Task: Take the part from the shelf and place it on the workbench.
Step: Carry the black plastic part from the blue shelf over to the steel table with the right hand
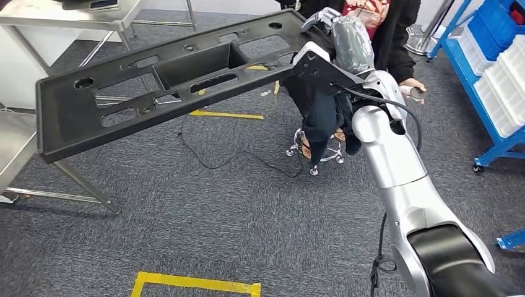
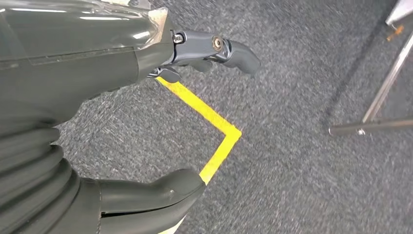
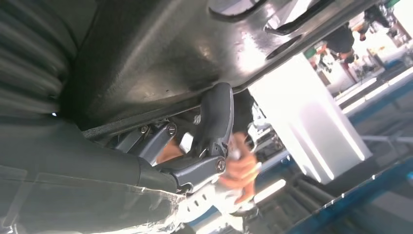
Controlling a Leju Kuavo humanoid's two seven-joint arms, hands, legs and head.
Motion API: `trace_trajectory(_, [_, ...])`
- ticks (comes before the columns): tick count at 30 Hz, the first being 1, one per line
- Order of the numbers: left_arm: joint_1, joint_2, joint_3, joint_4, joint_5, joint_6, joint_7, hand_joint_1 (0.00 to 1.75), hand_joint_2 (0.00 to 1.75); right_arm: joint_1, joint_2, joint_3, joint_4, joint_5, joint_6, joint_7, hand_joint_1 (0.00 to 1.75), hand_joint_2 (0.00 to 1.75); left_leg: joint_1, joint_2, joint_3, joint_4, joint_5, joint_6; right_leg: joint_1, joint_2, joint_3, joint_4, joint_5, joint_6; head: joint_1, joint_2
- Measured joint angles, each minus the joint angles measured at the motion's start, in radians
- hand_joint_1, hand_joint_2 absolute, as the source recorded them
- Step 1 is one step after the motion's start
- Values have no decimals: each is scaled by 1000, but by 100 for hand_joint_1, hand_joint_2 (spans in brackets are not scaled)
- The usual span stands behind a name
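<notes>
The right hand [image 1: 331,46] holds one end of the part [image 1: 167,80], a long flat black panel with holes and a deep slot in its middle. The part sticks out a long way to the side of the hand, up in the air above the grey carpet [image 1: 216,216]. Its far end hangs over the corner of a metal table [image 1: 15,148], and I cannot tell if it touches. In the right wrist view the dark fingers [image 3: 216,117] hook over the edge of the part [image 3: 160,53], and the part lies right against the hand.

The left hand [image 2: 146,122] holds nothing. Its thumb [image 2: 156,192] and fingers [image 2: 229,48] are spread apart above the carpet and a yellow tape line [image 2: 214,122]. The part is well away from this hand.

Just past the right hand is a person [image 1: 377,37] in dark clothes. Beside the right arm stands a blue shelf [image 1: 489,80] with white bins.
</notes>
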Motion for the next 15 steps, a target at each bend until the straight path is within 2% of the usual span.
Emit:
trace_trajectory(1, [0, 0, 0, 0, 0, 0, 0, 0, 175, 2, -1, -1, -4, 1, 0, 3, 175, 175, 0, -9, 3, -5, 4, 6, -1, 6, -1, 4, -4, 5, 1, 0])
trace_trajectory(3, [-4, 1, -1, -2, -2, 0, 0, 0, 175, 3, -7, -4, -12, 2, 0, 8, 175, 175, 4, -25, 12, -17, 12, 21, -4, 42, -23, 54, -31, 6, 2, 0])
trace_trajectory(5, [-10, 2, -3, -2, -3, -1, 0, 0, 175, 7, -15, -8, -16, 3, 0, 11, 175, 175, 6, -44, 13, -19, 15, 28, -8, 77, -84, 176, -78, -1, 4, 0])
trace_trajectory(6, [-12, 2, -6, -3, -4, -1, 0, 0, 175, 12, -19, -9, -17, 3, 0, 13, 175, 175, 6, -55, 13, -19, 15, 30, -8, 82, -117, 237, -95, -1, 5, 0])
trace_trajectory(7, [-14, 1, -9, -3, -4, -1, 0, 0, 175, 16, -21, -10, -17, 4, 0, 16, 175, 175, 6, -67, 13, -19, 15, 30, -9, 85, -139, 274, -102, 1, 5, 0])
trace_trajectory(8, [-14, 1, -12, -3, -4, -1, 0, 0, 175, 20, -22, -11, -18, 5, 0, 18, 175, 175, 6, -79, 13, -18, 15, 29, -9, 87, -143, 274, -95, 8, 5, 0])
trace_trajectory(9, [-14, 0, -14, -4, -3, -1, 0, 0, 175, 22, -22, -11, -19, 6, 0, 19, 175, 175, 7, -90, 13, -17, 15, 29, -11, 89, -125, 232, -74, 16, 5, 0])
trace_trajectory(11, [-15, -1, -15, -7, -1, 0, 0, 0, 175, 23, -22, -11, -25, 9, 0, 19, 175, 175, 6, -111, 11, -12, 13, 23, -18, 114, -59, 95, -20, 30, 5, 0])
trace_trajectory(12, [-15, -1, -15, -9, 0, 0, 0, 0, 175, 23, -22, -11, -28, 10, 1, 19, 175, 175, 5, -120, 9, -9, 12, 18, -20, 125, -33, 42, -2, 31, 5, 0])
trace_trajectory(13, [-15, -1, -15, -10, 1, 1, 0, 0, 175, 24, -21, -11, -29, 10, 1, 19, 175, 175, 4, -129, 6, -7, 12, 13, -22, 133, -18, 13, 7, 29, 4, 0])
trace_trajectory(15, [-14, 0, -15, -11, 1, 1, 0, 0, 175, 25, -18, -10, -30, 11, 2, 19, 175, 175, 6, -144, 0, -7, 13, 2, -21, 123, -13, 4, 10, 17, 3, 0])
